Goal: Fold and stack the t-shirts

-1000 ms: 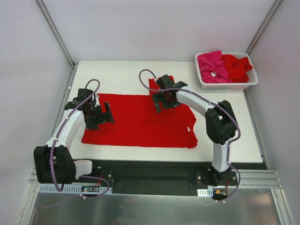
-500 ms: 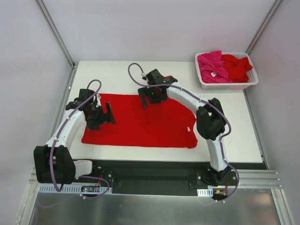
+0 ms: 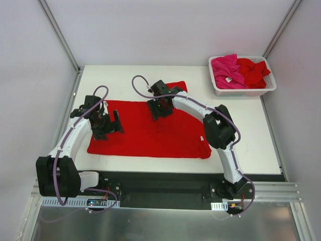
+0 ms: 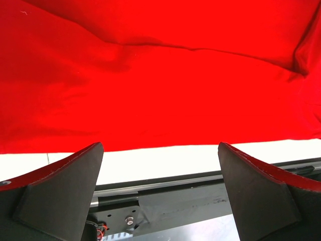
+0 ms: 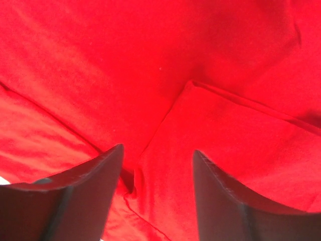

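Observation:
A bright red t-shirt (image 3: 150, 133) lies spread flat on the white table (image 3: 125, 80), one sleeve (image 3: 178, 86) sticking out at its back edge. My left gripper (image 3: 118, 122) hovers over the shirt's left edge, jaws wide apart and empty; in the left wrist view the gripper (image 4: 160, 160) frames the shirt's hem (image 4: 160, 75) and the table strip. My right gripper (image 3: 156, 111) is down on the shirt's back middle. In the right wrist view its fingers (image 5: 158, 150) straddle a folded layer of the red cloth (image 5: 215, 140), jaws still apart, nothing visibly pinched.
A white slotted basket (image 3: 242, 91) stands at the back right, holding a magenta-pink shirt (image 3: 225, 68) with a white label and a crumpled red shirt (image 3: 253, 70). Metal frame posts rise at the table's back corners. The black base rail (image 3: 165, 181) runs along the near edge.
My right arm has swung left along the shirt's back edge, uncovering the sleeve, and its jaws have narrowed. The left arm has not moved.

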Motion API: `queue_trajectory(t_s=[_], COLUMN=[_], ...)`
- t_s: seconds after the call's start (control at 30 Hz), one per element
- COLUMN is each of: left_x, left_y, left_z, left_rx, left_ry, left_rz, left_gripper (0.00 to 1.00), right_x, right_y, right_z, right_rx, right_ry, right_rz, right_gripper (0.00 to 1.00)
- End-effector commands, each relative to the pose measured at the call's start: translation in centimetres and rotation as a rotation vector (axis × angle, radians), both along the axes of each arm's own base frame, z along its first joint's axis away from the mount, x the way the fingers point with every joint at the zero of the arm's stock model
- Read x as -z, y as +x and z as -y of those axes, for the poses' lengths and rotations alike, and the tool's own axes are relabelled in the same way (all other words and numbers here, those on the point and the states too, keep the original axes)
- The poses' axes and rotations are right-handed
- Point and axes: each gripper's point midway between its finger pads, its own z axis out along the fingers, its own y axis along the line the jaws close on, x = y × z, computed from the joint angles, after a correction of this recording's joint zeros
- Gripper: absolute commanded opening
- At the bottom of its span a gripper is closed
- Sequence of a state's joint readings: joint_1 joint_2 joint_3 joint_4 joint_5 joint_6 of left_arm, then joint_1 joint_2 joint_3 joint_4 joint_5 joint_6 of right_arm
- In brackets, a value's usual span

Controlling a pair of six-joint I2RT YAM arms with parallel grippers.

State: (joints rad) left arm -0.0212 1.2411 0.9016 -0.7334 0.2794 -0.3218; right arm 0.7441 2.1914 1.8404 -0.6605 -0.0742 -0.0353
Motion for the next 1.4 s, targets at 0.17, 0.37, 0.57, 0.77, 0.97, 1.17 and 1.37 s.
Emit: queue_trajectory(t_s=[0.17, 0.37, 0.57, 0.77, 0.97, 1.17, 1.37], left_x=[-0.3, -0.5, -0.6, -0.6, -0.5, -0.2, -0.1], left_y=[-1.6, -1.7, -1.7, -1.4, -1.2, -1.6, -1.7], left_z=[1.1, 1.3, 1.4, 1.4, 1.3, 1.2, 1.4], left_rx=[0.027, 0.041, 0.057, 0.063, 0.066, 0.068, 0.067], left_ry=[-0.025, -0.024, -0.010, 0.001, 0.006, 0.009, -0.001], left_rz=[-0.007, -0.010, -0.020, -0.021, -0.020, -0.026, -0.025], left_gripper=[0.99, 0.99, 1.00, 0.99, 0.99, 0.99, 0.99], right_x=[0.8, 2.1, 2.1, 2.1, 2.2, 1.1, -0.7], right_y=[1.2, 1.7, 2.3, 2.4, 2.2, 2.4, 2.6], right_z=[-0.6, -1.4, -2.2, -2.2, -2.0, -1.7, -1.4], right_rx=[0.017, 0.018, 0.025, 0.023, 0.023, 0.024, 0.024], right_ry=[-0.009, -0.001, 0.019, 0.018, 0.012, 0.009, 0.005], right_rz=[0.031, 0.019, 0.018, 0.017, 0.014, 0.035, 0.073], right_gripper=[0.52, 0.52, 0.37, 0.29, 0.18, 0.10, 0.08])
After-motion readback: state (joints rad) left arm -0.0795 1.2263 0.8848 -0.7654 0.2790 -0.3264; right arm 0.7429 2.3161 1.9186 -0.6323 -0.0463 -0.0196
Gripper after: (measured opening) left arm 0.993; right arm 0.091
